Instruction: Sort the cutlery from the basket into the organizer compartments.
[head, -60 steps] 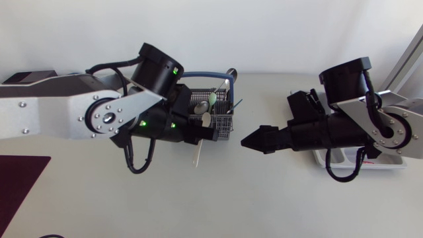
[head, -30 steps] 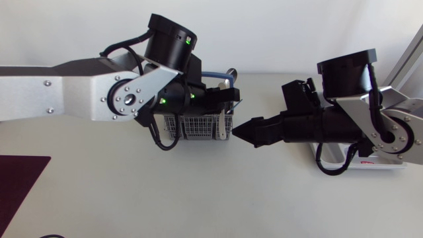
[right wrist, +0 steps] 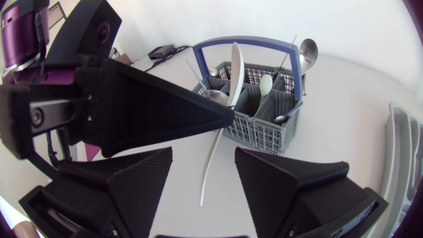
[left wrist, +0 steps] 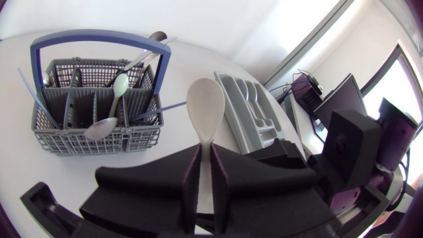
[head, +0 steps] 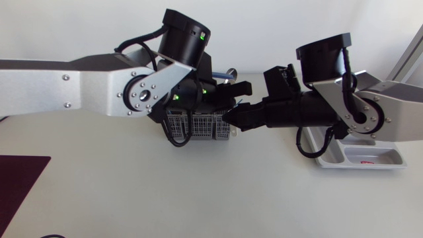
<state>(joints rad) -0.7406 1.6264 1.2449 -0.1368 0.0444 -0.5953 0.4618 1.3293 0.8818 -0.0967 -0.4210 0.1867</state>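
Observation:
My left gripper (left wrist: 206, 177) is shut on a cream plastic spoon (left wrist: 205, 106), bowl pointing away from it. It hangs over the grey cutlery basket (head: 198, 125) with the blue handle (left wrist: 99, 39). In the right wrist view the spoon (right wrist: 221, 125) runs down between the fingers of my right gripper (right wrist: 211, 192), which stands open around the handle with a gap on both sides. The wedge of my left gripper (right wrist: 158, 116) meets the spoon from the side. My right gripper (head: 232, 116) comes in tip to tip with the left gripper (head: 236, 91). The grey organizer (left wrist: 248, 109) lies to the right of the basket.
The basket (right wrist: 264, 125) holds a pale green spoon (left wrist: 120, 84), a metal spoon (left wrist: 99, 127) and thin blue pieces. The organizer (head: 367, 160) lies under my right arm at the table's right. A dark mat (head: 20, 188) covers the front left corner.
My left arm swung right and back over the basket with the spoon. My right arm slid left to meet it, and its fingers have drawn closer together around the handle.

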